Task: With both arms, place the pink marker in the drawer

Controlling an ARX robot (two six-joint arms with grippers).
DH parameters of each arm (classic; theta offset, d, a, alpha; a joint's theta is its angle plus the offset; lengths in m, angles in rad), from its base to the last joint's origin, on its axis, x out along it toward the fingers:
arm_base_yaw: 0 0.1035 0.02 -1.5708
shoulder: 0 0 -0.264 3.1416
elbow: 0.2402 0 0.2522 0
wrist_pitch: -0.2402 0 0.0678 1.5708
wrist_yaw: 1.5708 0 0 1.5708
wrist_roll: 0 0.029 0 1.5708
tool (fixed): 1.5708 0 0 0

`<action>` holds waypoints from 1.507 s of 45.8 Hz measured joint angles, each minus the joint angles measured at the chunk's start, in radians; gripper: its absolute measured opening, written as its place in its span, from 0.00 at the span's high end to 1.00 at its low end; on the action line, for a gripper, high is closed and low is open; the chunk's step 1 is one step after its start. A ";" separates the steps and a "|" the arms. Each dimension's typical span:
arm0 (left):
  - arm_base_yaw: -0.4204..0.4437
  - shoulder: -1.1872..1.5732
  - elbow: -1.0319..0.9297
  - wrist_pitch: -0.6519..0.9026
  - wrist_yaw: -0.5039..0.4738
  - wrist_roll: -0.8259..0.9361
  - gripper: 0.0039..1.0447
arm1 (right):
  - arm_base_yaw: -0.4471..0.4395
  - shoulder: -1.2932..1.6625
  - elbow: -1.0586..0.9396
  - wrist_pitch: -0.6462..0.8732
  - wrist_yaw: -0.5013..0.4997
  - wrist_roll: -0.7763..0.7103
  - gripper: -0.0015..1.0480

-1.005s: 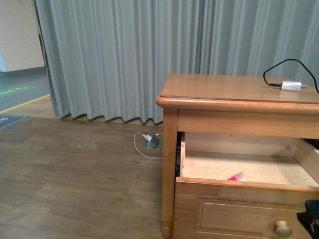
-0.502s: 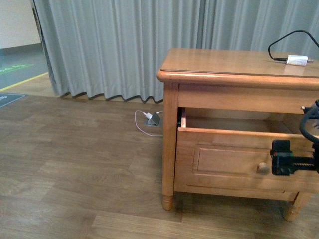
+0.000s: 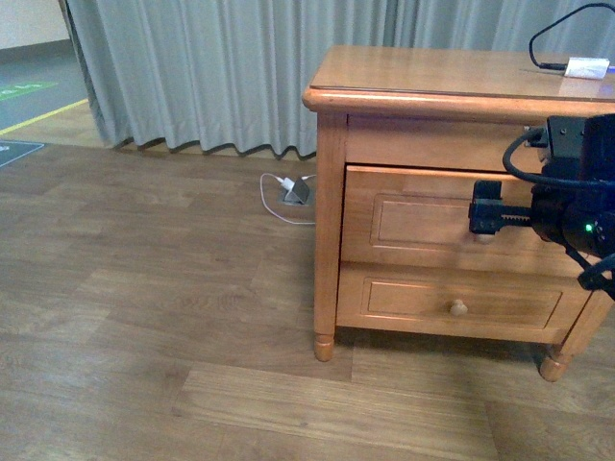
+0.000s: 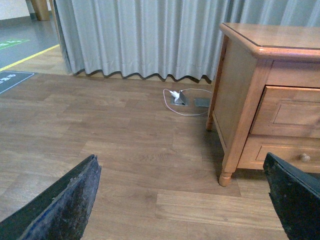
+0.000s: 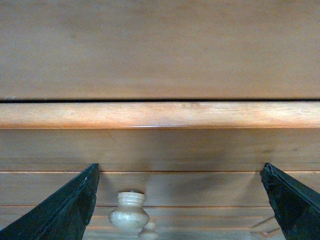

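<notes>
Your drawer, right of frame, sits flush; marker unseen; both grippers' jaws spread, so task looks nearly finished.

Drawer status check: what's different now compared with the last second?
The upper drawer went from pulled out, pink marker lying inside, to half shut, to fully closed now, with the right gripper open in front of its knob. The marker is out of sight. The white adapter stayed on the dresser top; lower drawer remained closed.
</notes>
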State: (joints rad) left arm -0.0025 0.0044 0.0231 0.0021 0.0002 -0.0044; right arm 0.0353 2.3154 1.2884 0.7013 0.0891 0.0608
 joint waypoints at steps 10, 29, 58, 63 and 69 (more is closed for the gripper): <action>0.000 0.000 0.000 0.000 0.000 0.000 0.06 | 0.007 0.049 0.098 -0.043 0.019 0.005 0.08; 0.000 0.000 0.000 0.000 0.000 0.000 0.06 | 0.009 -0.053 -0.013 -0.031 0.012 0.017 0.08; 0.000 0.000 0.000 0.000 0.000 0.000 0.06 | 0.018 -0.946 -0.562 -0.378 -0.172 0.113 0.08; 0.000 0.000 0.000 0.000 0.000 0.000 0.06 | -0.005 -1.167 -0.607 -0.554 -0.202 0.125 0.08; 0.000 0.000 0.000 0.000 0.000 0.000 0.06 | -0.036 -1.319 -0.611 -0.673 -0.227 0.137 0.08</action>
State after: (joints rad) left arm -0.0025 0.0040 0.0231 0.0021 0.0002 -0.0044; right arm -0.0006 0.9962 0.6777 0.0288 -0.1375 0.1974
